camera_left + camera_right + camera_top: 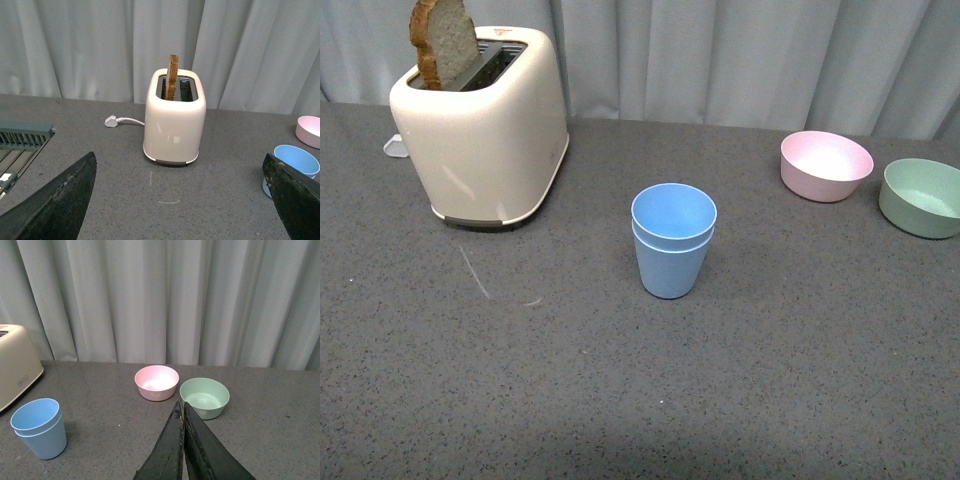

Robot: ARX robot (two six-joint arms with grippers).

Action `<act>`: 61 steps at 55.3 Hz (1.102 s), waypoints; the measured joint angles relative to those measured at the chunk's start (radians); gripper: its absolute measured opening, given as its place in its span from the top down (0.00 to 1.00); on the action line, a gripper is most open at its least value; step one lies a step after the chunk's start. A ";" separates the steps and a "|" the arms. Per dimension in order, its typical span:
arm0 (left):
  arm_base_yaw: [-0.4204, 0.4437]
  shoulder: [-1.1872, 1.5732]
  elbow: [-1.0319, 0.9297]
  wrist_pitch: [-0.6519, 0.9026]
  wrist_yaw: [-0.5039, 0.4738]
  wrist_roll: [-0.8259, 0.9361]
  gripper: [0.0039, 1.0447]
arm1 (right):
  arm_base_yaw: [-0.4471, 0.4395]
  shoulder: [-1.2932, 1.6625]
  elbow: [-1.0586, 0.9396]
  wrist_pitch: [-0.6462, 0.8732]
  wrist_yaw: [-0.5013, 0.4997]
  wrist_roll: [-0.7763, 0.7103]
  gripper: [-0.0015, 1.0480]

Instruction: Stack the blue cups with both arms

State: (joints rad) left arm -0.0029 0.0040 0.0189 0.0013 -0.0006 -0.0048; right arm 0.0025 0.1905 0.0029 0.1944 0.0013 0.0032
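Observation:
Two light blue cups [672, 240] stand nested one inside the other, upright on the grey table near its middle. The stack also shows in the left wrist view as blue cups [296, 162] partly behind one finger, and in the right wrist view as blue cups [39, 427]. Neither arm appears in the front view. My left gripper [180, 172] is open, its black fingers [60, 205] wide apart with nothing between them, and it faces the toaster. My right gripper [181, 407] is shut and empty, well away from the cups.
A cream toaster [485, 125] with a slice of bread [442, 42] stands at the back left, its white plug [112, 121] behind it. A pink bowl [826, 165] and a green bowl [923, 197] sit at the back right. A grey rack [20, 145] lies beside the left arm.

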 joint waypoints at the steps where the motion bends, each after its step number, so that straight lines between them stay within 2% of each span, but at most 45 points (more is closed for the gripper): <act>1: 0.000 0.000 0.000 0.000 0.000 0.000 0.06 | 0.000 -0.003 0.000 -0.002 0.000 0.000 0.99; 5: 0.000 0.000 0.000 0.000 0.000 0.000 0.06 | 0.000 -0.019 0.000 -0.020 0.000 0.000 0.99; 11: 0.000 0.000 0.000 0.000 -0.001 0.000 0.06 | 0.000 -0.152 0.001 -0.184 -0.003 0.000 0.99; 22: 0.000 0.000 0.000 -0.001 0.000 0.000 0.06 | 0.000 -0.186 0.001 -0.193 -0.003 -0.002 0.98; 27: 0.000 0.000 0.000 -0.001 0.000 0.000 0.06 | 0.000 -0.187 0.001 -0.193 -0.003 -0.002 0.81; 35: 0.000 0.000 0.000 -0.001 0.000 0.000 0.06 | 0.000 -0.187 0.001 -0.193 -0.003 -0.002 0.47; 47: 0.000 0.000 0.000 -0.001 0.000 0.000 0.06 | 0.000 -0.187 0.001 -0.193 -0.003 -0.001 0.10; 48: 0.000 0.000 0.000 -0.001 0.000 0.000 0.06 | 0.000 -0.187 0.001 -0.193 -0.003 0.000 0.07; 51: 0.000 0.000 0.000 -0.001 0.000 0.000 0.06 | 0.000 -0.187 0.001 -0.193 -0.003 -0.001 0.10; 61: 0.000 0.000 0.000 -0.001 0.000 0.000 0.06 | 0.000 -0.187 0.001 -0.193 -0.003 -0.001 0.09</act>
State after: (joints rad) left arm -0.0025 0.0036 0.0189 0.0006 -0.0006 -0.0048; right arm 0.0025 0.0036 0.0036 0.0017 -0.0017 0.0021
